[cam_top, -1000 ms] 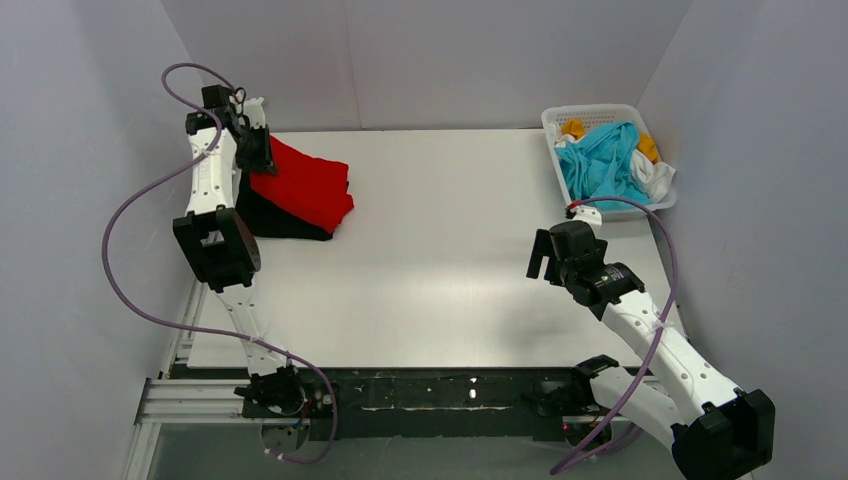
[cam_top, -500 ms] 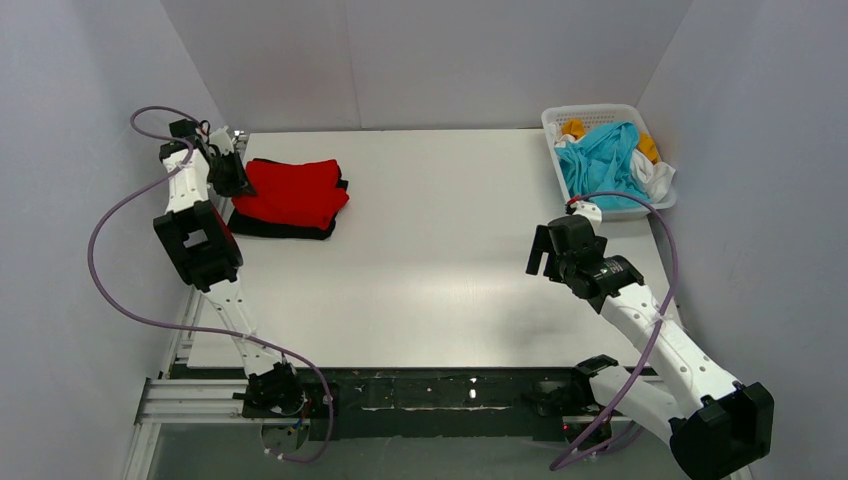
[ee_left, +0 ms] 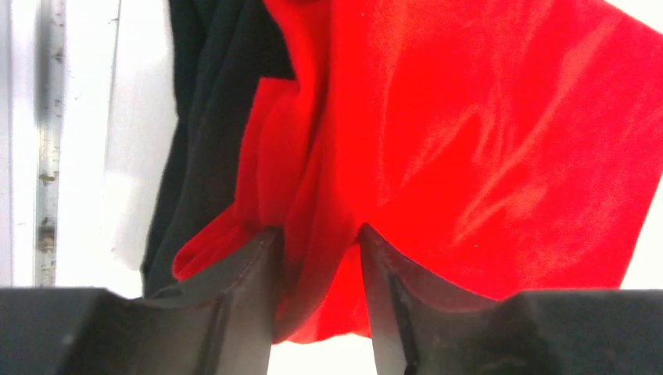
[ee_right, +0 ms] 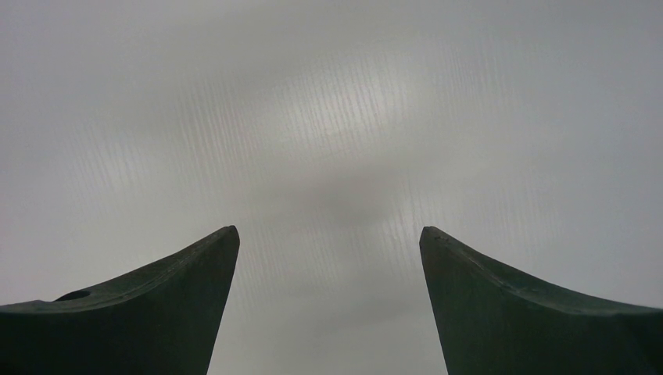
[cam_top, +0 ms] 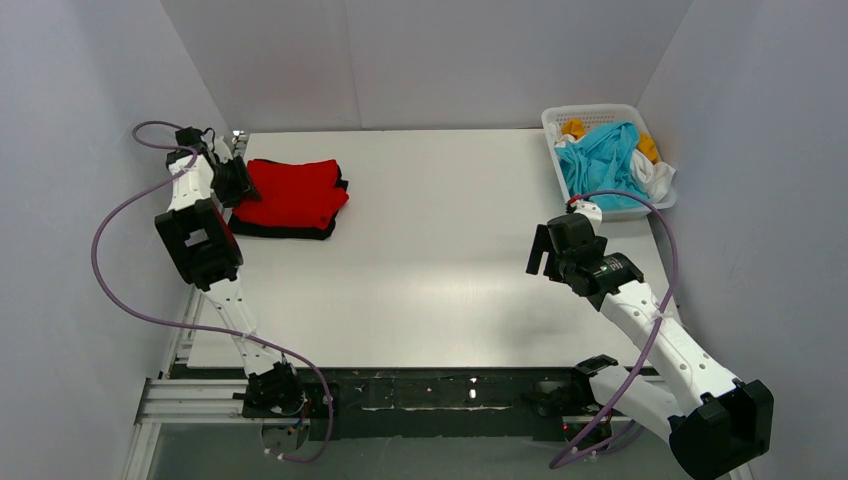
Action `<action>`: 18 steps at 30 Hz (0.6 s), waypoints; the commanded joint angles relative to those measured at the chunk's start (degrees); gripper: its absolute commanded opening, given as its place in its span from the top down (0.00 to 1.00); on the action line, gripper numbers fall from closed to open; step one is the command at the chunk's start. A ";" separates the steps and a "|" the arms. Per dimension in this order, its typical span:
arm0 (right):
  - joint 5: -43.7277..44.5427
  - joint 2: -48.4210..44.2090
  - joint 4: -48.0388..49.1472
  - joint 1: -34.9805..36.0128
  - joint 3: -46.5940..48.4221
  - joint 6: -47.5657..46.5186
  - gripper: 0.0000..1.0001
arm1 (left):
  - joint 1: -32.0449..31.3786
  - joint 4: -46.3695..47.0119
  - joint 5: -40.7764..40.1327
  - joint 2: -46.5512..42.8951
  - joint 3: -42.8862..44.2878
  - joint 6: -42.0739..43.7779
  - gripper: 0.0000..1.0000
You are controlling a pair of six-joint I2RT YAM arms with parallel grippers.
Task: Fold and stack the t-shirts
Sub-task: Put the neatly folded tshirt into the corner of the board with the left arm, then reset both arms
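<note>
A folded bright red t-shirt (cam_top: 295, 192) lies on a folded black t-shirt (cam_top: 283, 230) at the table's far left. My left gripper (cam_top: 236, 180) is at the red shirt's left edge. In the left wrist view its jaws (ee_left: 314, 232) are opening to let go of a fold of the red t-shirt (ee_left: 485, 141) between them, with the black t-shirt (ee_left: 203, 101) to the left. My right gripper (cam_top: 541, 256) is open and empty above the bare table (ee_right: 328, 117) at the right. A cyan t-shirt (cam_top: 600, 160), a white one (cam_top: 657, 178) and an orange-yellow one (cam_top: 573, 128) lie crumpled in the basket.
The white lattice basket (cam_top: 597, 110) stands at the table's far right corner. Grey walls close in the left, back and right. A metal rail (cam_top: 190, 310) runs along the table's left edge, and the left arm's purple cable (cam_top: 105, 270) loops outside it.
My left gripper has swung left and down with the red shirt, which now lies flat and squared on the black one. The right arm has barely moved.
</note>
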 commanded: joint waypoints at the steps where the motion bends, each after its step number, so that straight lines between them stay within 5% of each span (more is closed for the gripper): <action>1: 0.70 -0.21 0.64 -0.19 2.30 0.22 0.06 | 0.43 -3.81 -5.79 -1.37 -1.46 -4.49 0.42; 3: 0.69 -0.12 0.86 -0.16 2.42 0.06 0.06 | 0.41 -4.19 -7.68 -2.17 -1.26 -5.60 0.31; 5: 0.73 -0.01 0.84 -0.15 2.74 -0.11 0.06 | 0.31 -4.43 -8.89 -3.63 -1.04 -7.39 0.05; 6: 0.89 -0.05 0.64 -0.17 2.95 -0.16 0.06 | 0.27 -4.42 -9.54 -4.75 -0.85 -8.70 0.02; 11: 2.51 -0.80 0.28 -0.19 4.22 0.25 0.04 | -2.07 -6.66 -12.53 -12.90 0.62 -14.09 0.02; 18: 2.19 -4.14 0.64 -0.19 4.18 0.27 0.03 | -14.14 -16.83 -18.89 -27.74 0.15 -16.34 0.02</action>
